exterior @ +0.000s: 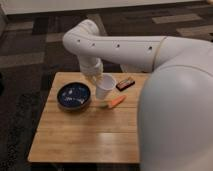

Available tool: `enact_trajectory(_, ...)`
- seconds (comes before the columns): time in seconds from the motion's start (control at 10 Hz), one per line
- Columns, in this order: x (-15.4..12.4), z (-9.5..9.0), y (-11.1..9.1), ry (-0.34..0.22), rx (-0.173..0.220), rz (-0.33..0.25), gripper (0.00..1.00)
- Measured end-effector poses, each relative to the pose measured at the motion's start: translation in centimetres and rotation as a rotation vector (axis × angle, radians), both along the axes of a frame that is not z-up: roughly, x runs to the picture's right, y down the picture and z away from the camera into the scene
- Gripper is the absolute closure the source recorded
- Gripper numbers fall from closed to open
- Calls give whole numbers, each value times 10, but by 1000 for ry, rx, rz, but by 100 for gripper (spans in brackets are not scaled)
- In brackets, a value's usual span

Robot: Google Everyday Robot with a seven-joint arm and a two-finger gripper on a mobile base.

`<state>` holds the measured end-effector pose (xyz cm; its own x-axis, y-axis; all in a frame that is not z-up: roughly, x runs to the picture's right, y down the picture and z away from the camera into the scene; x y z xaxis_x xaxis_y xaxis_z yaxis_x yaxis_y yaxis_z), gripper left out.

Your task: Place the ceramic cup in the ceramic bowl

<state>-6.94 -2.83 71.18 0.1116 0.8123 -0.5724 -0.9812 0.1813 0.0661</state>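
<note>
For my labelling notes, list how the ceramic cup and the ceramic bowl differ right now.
Colour: the ceramic cup is plain white, the ceramic bowl dark blue with pale speckles. Shape: the cup is narrow and tall, the bowl wide and shallow. Pose: the cup leans, with the gripper at its rim; the bowl sits flat on the table, untouched. Both are round and open-topped.

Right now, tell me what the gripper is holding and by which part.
The gripper holds the white ceramic cup by its upper rim, on the side facing the dark blue ceramic bowl.
</note>
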Motion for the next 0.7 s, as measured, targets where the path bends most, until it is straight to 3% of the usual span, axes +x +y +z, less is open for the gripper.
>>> enact_trajectory(0.7,-68,24,-18,-52,8,-210,100)
